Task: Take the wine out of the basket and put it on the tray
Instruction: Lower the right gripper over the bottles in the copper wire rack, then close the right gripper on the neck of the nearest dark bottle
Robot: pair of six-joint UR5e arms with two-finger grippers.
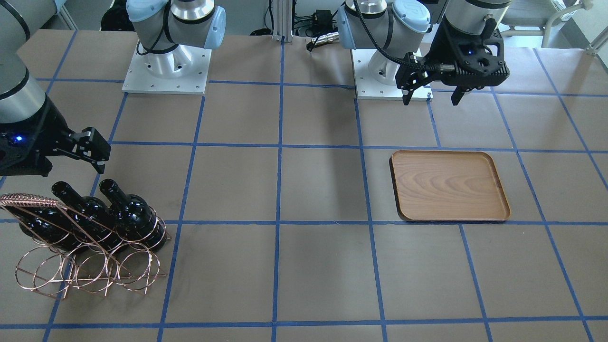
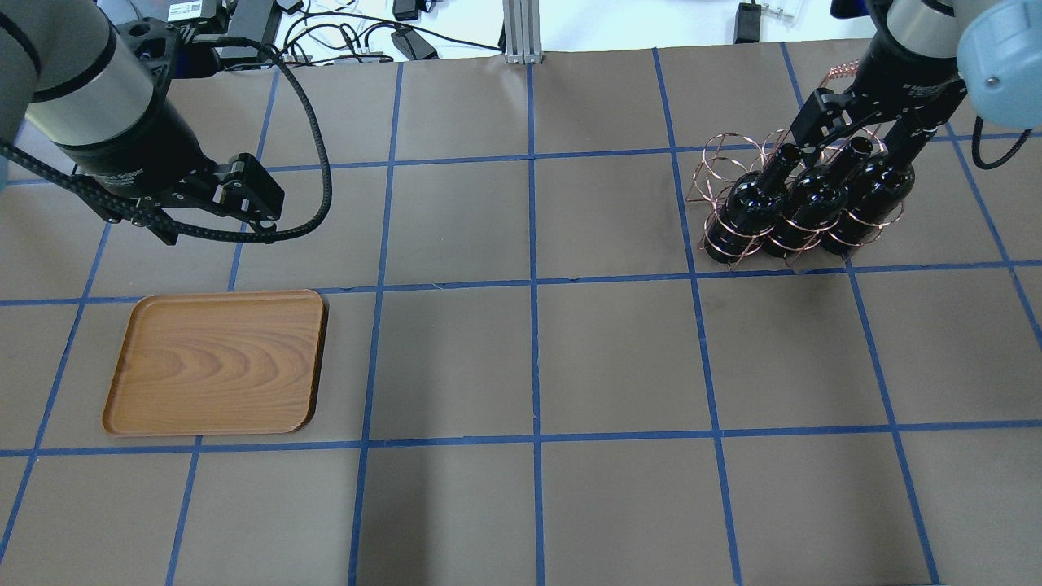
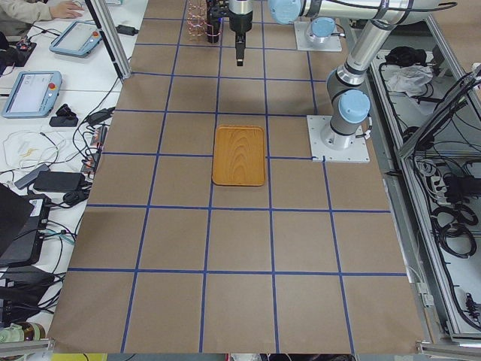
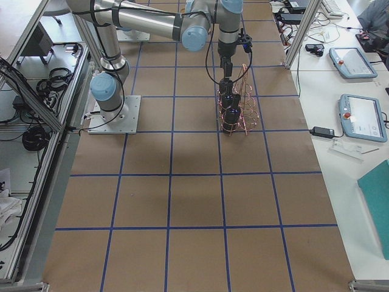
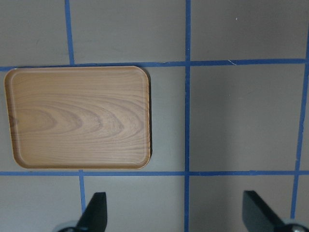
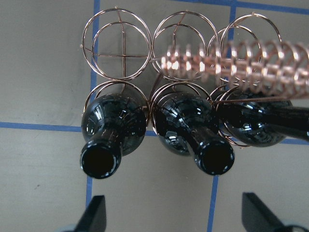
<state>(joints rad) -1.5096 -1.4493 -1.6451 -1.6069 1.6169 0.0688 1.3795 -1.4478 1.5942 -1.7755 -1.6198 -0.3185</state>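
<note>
Approach, not yet grasp, is the step in hand. Reading the overhead view from its left side, the left gripper (image 5: 176, 215) hangs with its jaws spread wide and nothing between them. It is near the tray (image 2: 216, 362) but off to one side of it. The tray lies flat and bare on the table (image 2: 529, 358).

Well apart from it, in the squares toward the right side, stands the basket (image 6: 231, 65). Its upper loops are vacant. Its lower row holds three wine bottles (image 2: 806, 203) packed side by side with their necks tilted upward, and none has left the rack.

Over those necks sits the right gripper (image 6: 176, 215), likewise spread wide and carrying nothing. Its wrist camera looks into two open mouths, while the third bottle is half hidden under the twisted handle.

The gap between the fingers is centred between the two visible mouths, somewhat nearer the middle bottle (image 6: 215, 157). From this angle I cannot say for certain which bottle is the target.

The next move seems to call for a small sideways shift to centre one neck. The gripper should then descend until the fingers straddle the glass below the lip, and close firmly, since the surface looks slick. The pull should follow the bottle's own axis so that it slides out of its loop without dragging the light wire rack or nudging its neighbours.

The tray lies on the other arm's side, so a long carry or a hand-over probably follows.
</note>
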